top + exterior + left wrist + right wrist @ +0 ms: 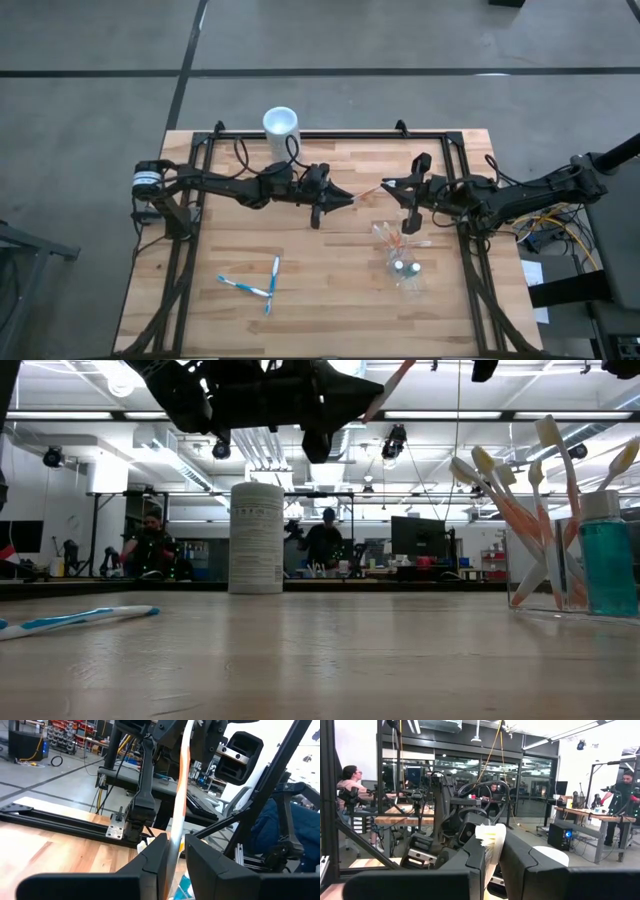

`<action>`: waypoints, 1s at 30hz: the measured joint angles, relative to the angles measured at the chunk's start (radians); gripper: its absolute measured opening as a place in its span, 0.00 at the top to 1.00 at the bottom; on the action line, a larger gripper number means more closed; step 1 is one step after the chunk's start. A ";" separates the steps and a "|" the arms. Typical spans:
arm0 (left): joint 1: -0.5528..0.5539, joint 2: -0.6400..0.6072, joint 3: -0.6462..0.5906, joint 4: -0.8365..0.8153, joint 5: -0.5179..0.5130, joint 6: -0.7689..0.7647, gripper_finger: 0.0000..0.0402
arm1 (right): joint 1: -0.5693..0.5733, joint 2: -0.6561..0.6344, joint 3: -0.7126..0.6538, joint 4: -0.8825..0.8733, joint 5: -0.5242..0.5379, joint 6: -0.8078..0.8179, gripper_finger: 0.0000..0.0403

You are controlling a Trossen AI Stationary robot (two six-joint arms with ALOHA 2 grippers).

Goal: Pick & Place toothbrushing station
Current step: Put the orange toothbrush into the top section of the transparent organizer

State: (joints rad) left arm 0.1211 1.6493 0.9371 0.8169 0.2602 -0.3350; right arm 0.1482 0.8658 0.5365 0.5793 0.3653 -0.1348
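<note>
Toothbrush (366, 192), orange and white, hangs in the air between my 2 grippers, just beyond the clear plastic cup (402, 262) that already holds several brushes. My left gripper (345, 199) pinches its handle, fingers nearly together; my right gripper (390, 186) is clamped on the bristle end. If either lets go unevenly, I judge it could swing and drop beside the cup. 2 blue-and-white toothbrushes (256, 285) lie well left of the cup.
</note>
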 joint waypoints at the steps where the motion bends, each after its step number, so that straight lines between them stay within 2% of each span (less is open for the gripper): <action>1: 0.000 0.000 0.000 -0.001 0.000 -0.006 0.82 | 0.000 0.000 0.000 0.000 0.000 0.000 0.92; 21: 0.000 0.000 0.000 -0.005 -0.080 -0.040 0.54 | 0.000 0.000 0.000 0.002 0.002 0.004 0.92; 30: 0.000 0.000 0.000 -0.040 -0.099 -0.069 0.46 | 0.000 0.000 0.000 0.002 0.002 0.004 0.92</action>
State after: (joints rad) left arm 0.1207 1.6493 0.9371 0.7765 0.1611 -0.4042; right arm 0.1478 0.8658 0.5362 0.5812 0.3668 -0.1310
